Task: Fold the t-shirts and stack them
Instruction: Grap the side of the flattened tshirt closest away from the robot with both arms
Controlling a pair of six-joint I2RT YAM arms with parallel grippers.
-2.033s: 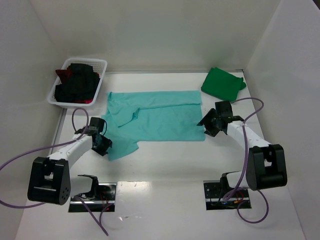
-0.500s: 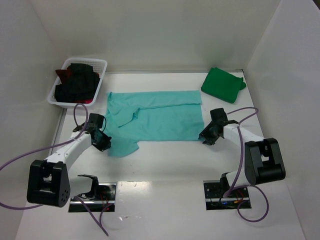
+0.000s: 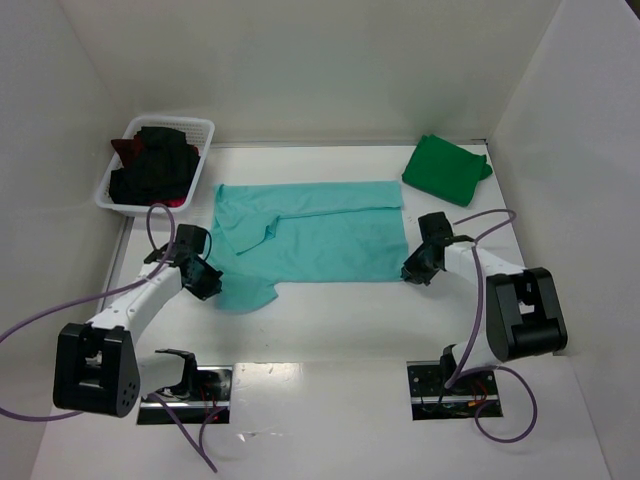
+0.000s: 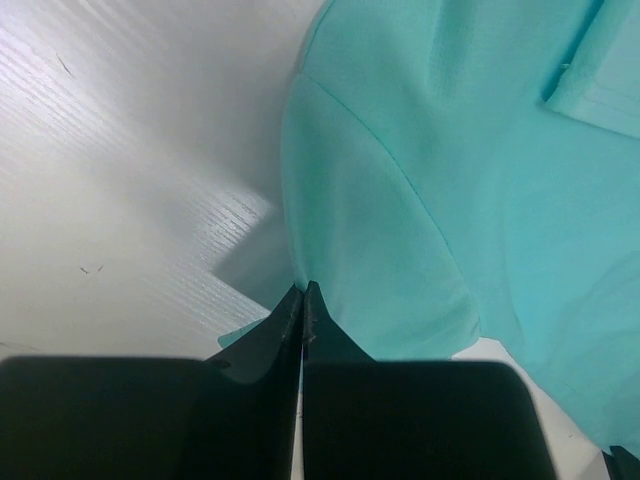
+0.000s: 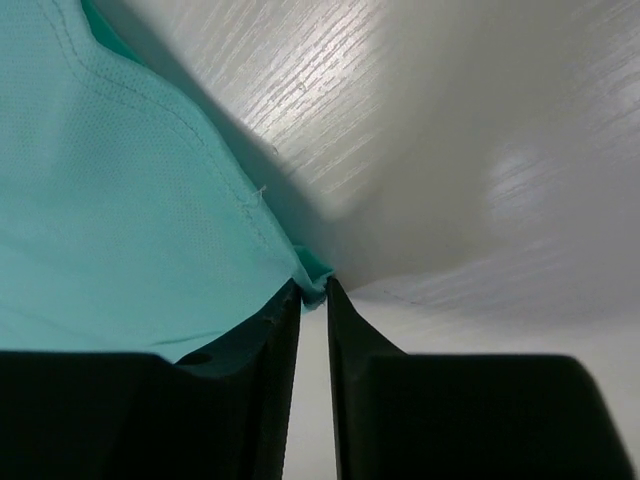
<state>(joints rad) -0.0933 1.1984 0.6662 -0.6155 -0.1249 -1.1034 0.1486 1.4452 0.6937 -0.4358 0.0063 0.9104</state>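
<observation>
Plain teal t-shirt (image 3: 320, 235) on white table (image 3: 330, 320)

Both arms share one build. Slim white tube links, the left link (image 3: 140, 298) and the right link (image 3: 470, 262), run back from the fingers to boxy black joint housings with pale cut-outs, one on the left (image 3: 95, 368) and one on the right (image 3: 525, 315). A thin purple cable trails behind each wrist, left cable (image 3: 150, 225) and right cable (image 3: 490, 212). Black base plates (image 3: 185, 388) carry small red wires. The left fingers (image 4: 265, 335) and the right fingers (image 5: 270, 330) are matte black wedges tapering to thin tips.
</observation>
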